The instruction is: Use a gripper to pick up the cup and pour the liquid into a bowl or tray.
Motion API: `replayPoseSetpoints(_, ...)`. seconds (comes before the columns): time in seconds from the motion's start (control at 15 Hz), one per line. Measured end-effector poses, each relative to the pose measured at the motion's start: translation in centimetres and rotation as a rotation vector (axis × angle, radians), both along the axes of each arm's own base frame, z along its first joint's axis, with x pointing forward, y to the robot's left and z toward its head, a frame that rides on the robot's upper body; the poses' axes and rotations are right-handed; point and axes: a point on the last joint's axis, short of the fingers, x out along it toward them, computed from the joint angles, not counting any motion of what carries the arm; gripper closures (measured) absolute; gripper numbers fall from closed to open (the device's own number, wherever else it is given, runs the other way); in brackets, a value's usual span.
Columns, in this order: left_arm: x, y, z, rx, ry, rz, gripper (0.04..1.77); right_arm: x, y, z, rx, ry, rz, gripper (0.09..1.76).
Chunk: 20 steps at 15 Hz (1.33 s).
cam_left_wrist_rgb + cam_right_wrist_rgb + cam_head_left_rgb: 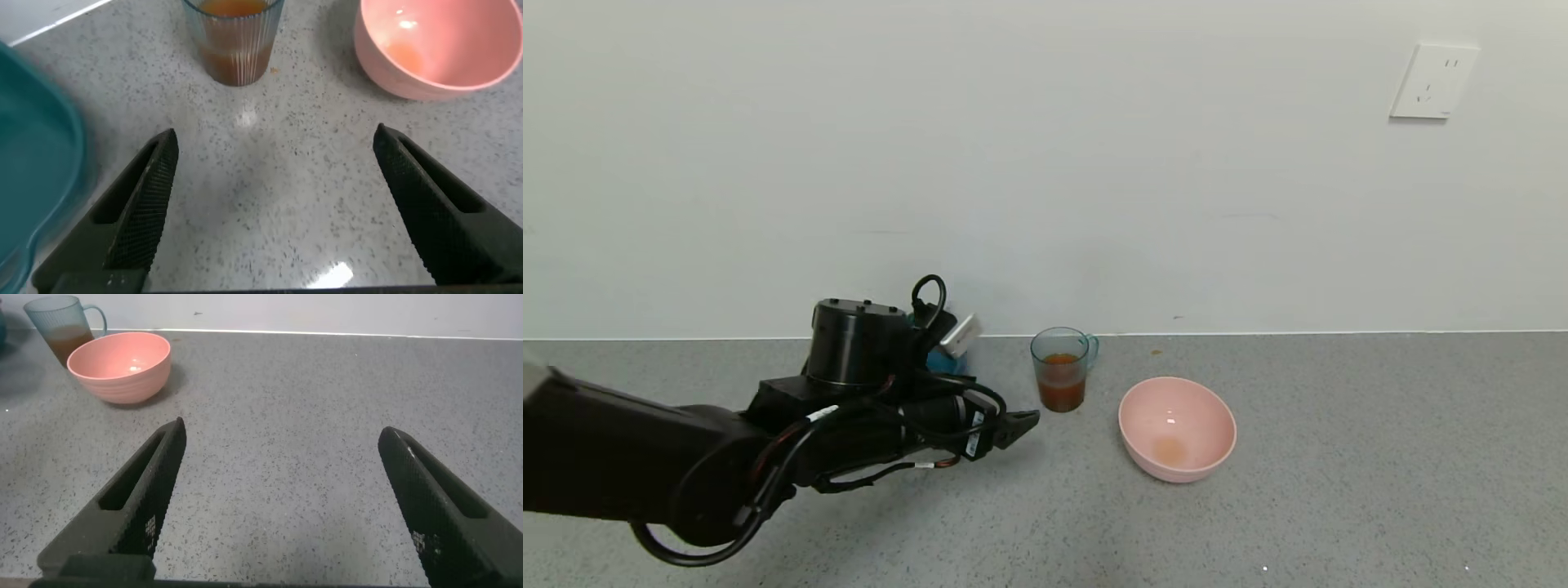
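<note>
The pale teal cup (1061, 369) stands upright near the wall, about half full of orange-red liquid (1061, 384). The pink bowl (1176, 429) sits just right of it, with a faint orange smear at its bottom. My left gripper (1023, 423) is open and empty, low over the counter, a short way left of and in front of the cup. In the left wrist view the cup (234, 41) and the bowl (437, 45) lie ahead of the open left gripper (274, 147). My right gripper (282, 437) is open and empty; its view shows the cup (59, 331) and the bowl (122, 366) far off.
A dark teal tub (33, 163) sits beside my left gripper, mostly hidden behind the arm in the head view (946, 360). The grey speckled counter (1339, 457) ends at a white wall. A small orange speck (1156, 352) lies near the wall.
</note>
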Motion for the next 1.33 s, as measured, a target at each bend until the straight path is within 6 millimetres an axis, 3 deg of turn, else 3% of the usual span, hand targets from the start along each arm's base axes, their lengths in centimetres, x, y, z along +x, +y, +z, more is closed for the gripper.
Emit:
replayPoseSetpoints(0.6, 4.9, -2.8, -6.6, -0.055, -0.079, -0.009, 0.09, 0.0, 0.0, 0.0, 0.0, 0.0, 0.001, 0.14)
replayPoseSetpoints(1.0, 6.7, -3.5, -9.0, -0.091, -0.052, 0.021, 0.09, 0.0, 0.0, 0.0, 0.0, 0.0, 0.001, 0.14)
replayPoseSetpoints(1.33, 7.9, -4.0, -9.7, -0.112, -0.058, 0.028, 0.09, 0.0, 0.0, 0.0, 0.0, 0.0, 0.0, 0.14)
